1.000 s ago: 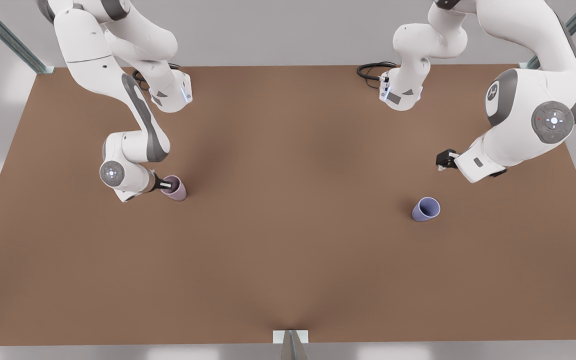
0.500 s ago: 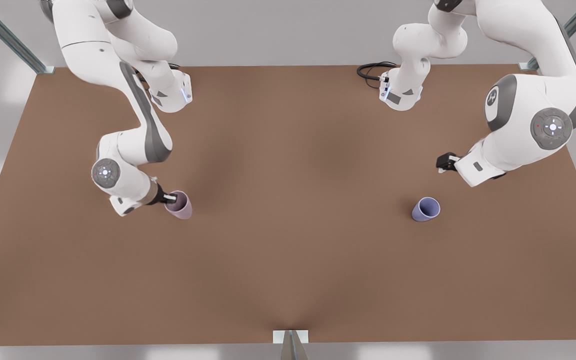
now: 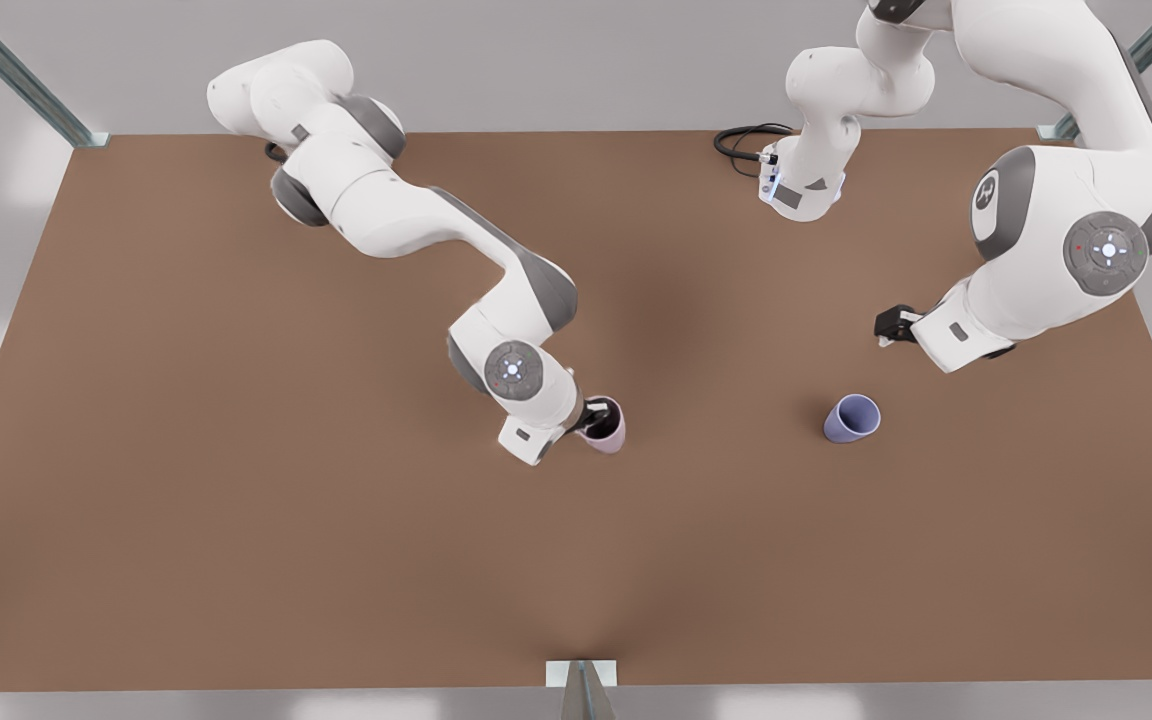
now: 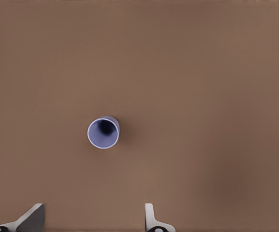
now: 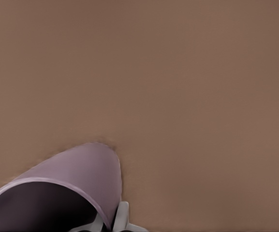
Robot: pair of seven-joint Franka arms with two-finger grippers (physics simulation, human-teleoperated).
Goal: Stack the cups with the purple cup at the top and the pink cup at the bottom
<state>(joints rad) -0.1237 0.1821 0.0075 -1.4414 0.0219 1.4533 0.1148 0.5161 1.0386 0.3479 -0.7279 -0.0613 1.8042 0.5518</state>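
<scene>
A plain brown table fills the scene, with a pale grey wall behind it and metal struts at the corners. The right gripper, on the arm at the front view's left, is stretched out toward the middle of the table and is clamped on the rim of the pink cup, one finger inside the cup's dark mouth and the other against its outer wall. In the right wrist view the pink cup sits right at the fingers, its mauve wall pinched between them, with bare brown table beyond it. Whether the cup's base touches the table or hangs just above it, I cannot tell. The left gripper, on the arm at the front view's right, hovers above the table with its fingers spread wide and nothing between them; in the left wrist view the two pale fingertips stand well apart. The purple cup stands upright on the table, mouth up, near this gripper but apart from it, a little toward the table's near edge. In the left wrist view the purple cup lies out ahead of the spread fingers, untouched. The two cups are well apart, the purple cup lying off to the front view's right of the right gripper.
</scene>
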